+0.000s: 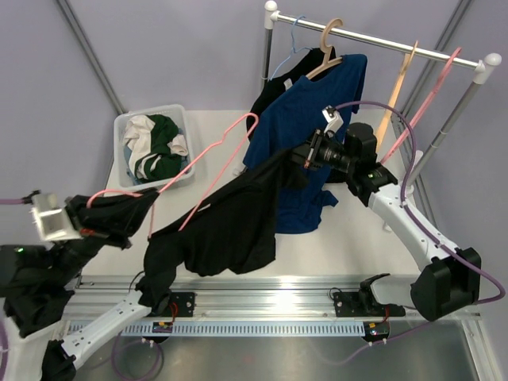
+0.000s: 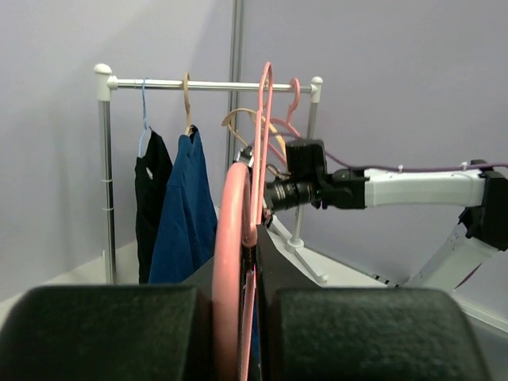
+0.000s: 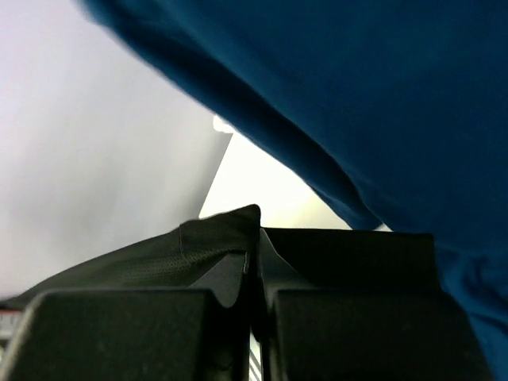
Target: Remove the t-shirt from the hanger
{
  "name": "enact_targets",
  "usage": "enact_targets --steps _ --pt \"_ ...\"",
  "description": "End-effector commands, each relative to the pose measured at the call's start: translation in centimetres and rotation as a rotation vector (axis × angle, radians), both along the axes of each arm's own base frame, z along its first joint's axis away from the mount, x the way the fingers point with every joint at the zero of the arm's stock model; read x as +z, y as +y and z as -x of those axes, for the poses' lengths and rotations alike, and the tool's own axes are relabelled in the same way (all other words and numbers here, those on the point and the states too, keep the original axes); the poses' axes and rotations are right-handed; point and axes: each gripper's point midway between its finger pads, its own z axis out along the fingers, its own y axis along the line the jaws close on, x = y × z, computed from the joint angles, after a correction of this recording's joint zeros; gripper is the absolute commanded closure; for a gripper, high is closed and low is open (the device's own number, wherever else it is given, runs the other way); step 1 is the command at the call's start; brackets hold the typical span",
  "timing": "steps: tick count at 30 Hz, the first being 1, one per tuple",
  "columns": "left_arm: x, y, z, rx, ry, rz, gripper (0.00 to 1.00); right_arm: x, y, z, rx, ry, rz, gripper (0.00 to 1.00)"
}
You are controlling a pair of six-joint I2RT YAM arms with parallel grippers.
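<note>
Currently the L gripper (image 2: 238,317) is pinched shut on the pink hanger (image 2: 228,238), at lower left of the top view. R gripper (image 3: 254,278) is clamped on black t-shirt (image 1: 230,226) fabric near centre. L arm sits high; R arm reaches in from lower right. The t-shirt stretches between both grippers, w/ the hanger mostly bare above it. Behind are a rack (image 1: 381,40) w/ a blue shirt (image 1: 317,119) and, upper left, a basket (image 1: 125,127).

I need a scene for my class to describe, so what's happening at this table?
Two robot arms are taking a black t-shirt off a pink hanger. The left gripper is shut on the hanger; the right gripper pinches the shirt's fabric near the clothes rack. The shirt is stretched between them and still partly on the hanger.
</note>
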Motion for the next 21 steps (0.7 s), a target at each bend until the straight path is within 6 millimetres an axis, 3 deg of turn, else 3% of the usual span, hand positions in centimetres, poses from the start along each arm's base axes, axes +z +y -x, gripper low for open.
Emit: enact_targets --steps 1,5,11,17,21 --pt "1.0 -2.2 -2.0 -0.022 -0.050 0.054 1.00 2.2 0.7 1.4 0.183 -0.131 0.060 1.00" --pt "1.1 -4.8 -4.1 -0.049 -0.065 0.045 1.00 0.6 1.1 2.8 0.222 -0.161 0.133 1.00" --pt "3.4 -7.1 -6.7 -0.047 -0.103 0.071 1.00 -2.6 0.0 1.3 0.155 -0.108 0.256 1.00" --pt "5.7 -6.9 -7.3 -0.016 -0.140 0.092 1.00 -7.6 -1.9 -0.8 0.036 -0.016 0.389 1.00" --pt "7.6 -5.2 -6.6 0.032 -0.186 0.135 1.00 -8.5 -3.2 -1.2 -0.031 0.028 0.443 1.00"
